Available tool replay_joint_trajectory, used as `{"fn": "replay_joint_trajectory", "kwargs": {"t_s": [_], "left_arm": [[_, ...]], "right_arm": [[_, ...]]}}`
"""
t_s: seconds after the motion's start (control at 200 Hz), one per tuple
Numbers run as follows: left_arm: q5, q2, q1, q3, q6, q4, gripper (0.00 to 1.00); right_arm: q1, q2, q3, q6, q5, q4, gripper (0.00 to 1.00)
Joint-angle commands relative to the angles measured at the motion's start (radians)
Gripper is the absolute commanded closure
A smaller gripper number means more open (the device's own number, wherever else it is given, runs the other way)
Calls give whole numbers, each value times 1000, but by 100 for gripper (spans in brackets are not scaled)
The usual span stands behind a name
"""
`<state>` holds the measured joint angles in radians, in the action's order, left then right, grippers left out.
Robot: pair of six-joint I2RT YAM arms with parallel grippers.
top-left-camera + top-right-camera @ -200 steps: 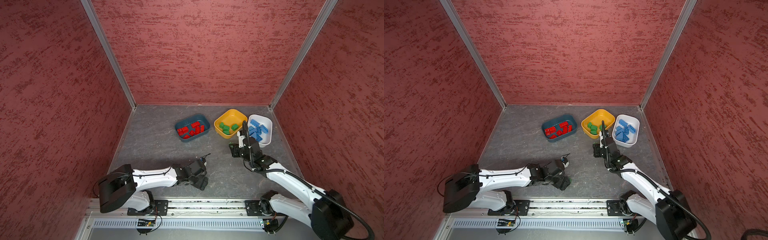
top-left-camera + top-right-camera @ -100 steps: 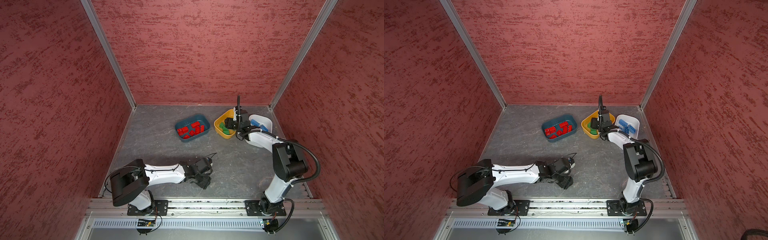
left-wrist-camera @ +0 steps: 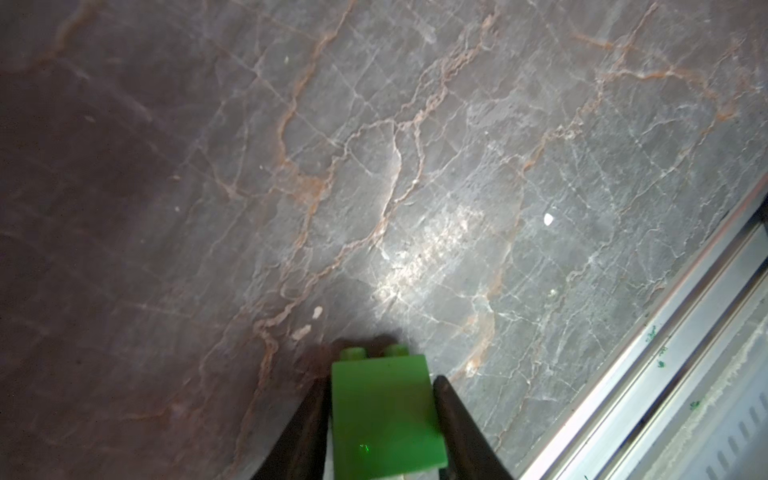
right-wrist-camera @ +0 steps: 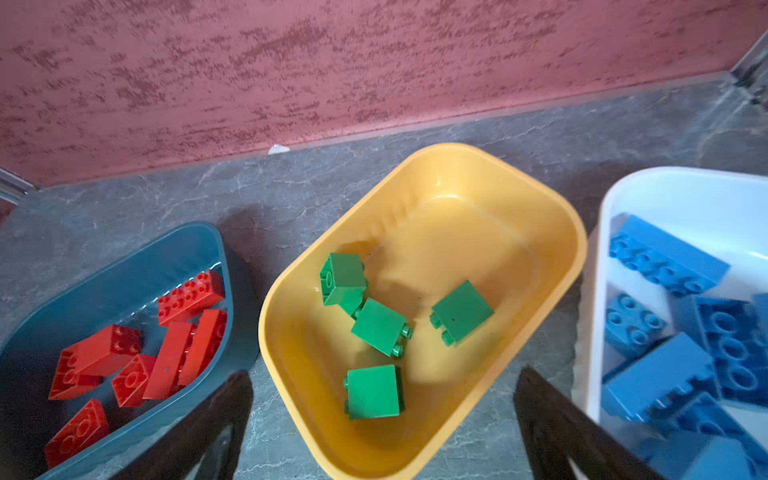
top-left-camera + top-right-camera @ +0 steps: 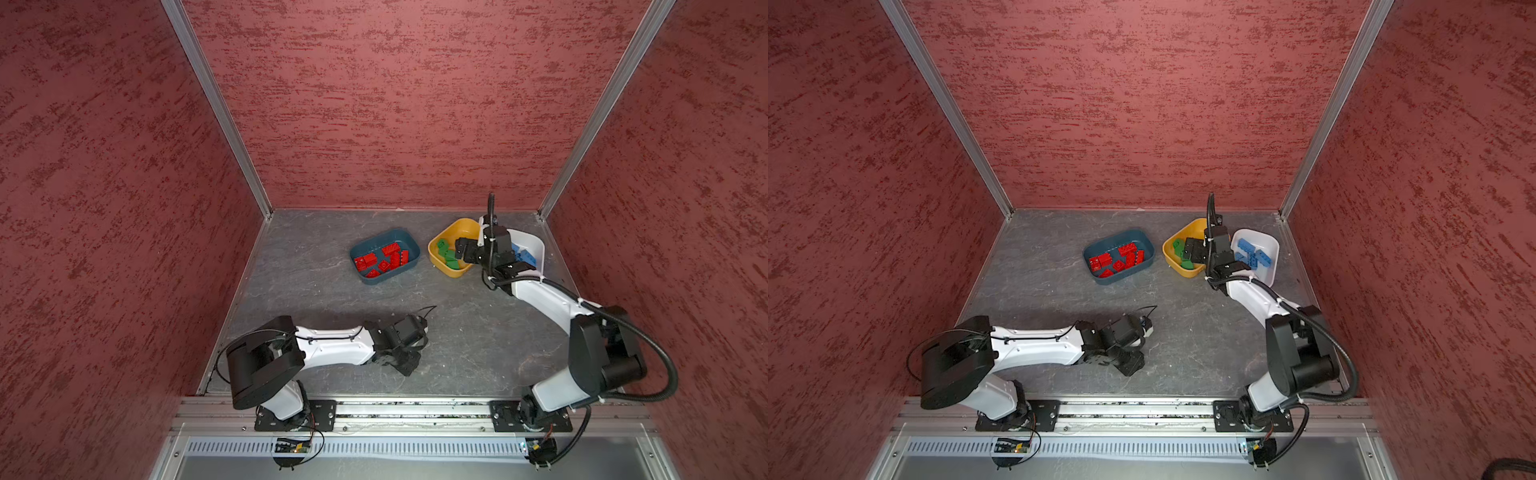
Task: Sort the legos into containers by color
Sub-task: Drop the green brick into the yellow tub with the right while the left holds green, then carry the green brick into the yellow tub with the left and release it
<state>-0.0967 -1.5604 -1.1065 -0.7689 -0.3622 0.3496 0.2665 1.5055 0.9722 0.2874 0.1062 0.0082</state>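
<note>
Three tubs sat in a row near the back of your surface [image 3: 415, 166]: the dark blue tub [image 4: 166, 257], the yellow tub [image 4: 457, 187] beside it and the white tub [image 4: 685, 195] at the far right, close together. The red bricks [image 4: 191, 295] lay in the dark blue tub, four green bricks [image 4: 380, 326] lay loose on the floor of the yellow tub, and the blue bricks [image 4: 665, 262] were piled in the white tub. Your right claw [image 4: 384, 395] hung over the yellow tub with its jaws spread wide and nothing between them; both top views showed it above that tub's near half [image 5: 463, 249]. Your left claw [image 3: 382, 384] was down at the front of the surface, near the metal rail [image 3: 665, 374], well apart from the tubs, with both jaws pressed against the sides of one more green brick [image 3: 386, 415], whose studs pointed away from the wrist. You could not tell whether that brick touched the surface or was lifted off it.
</note>
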Motion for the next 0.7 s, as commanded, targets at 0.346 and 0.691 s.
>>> {"fn": "replay_joint_trajectory", "kwargs": {"t_s": [0.346,0.691], "left_arm": [[-19,-6,90,-45,1,-17,100],[-57,-95,259,-321,-27,-89,100]], "right_arm": [[-1,-299,-253,125,233,57,1],[-14,-324,-356,294,483,173,1]]}}
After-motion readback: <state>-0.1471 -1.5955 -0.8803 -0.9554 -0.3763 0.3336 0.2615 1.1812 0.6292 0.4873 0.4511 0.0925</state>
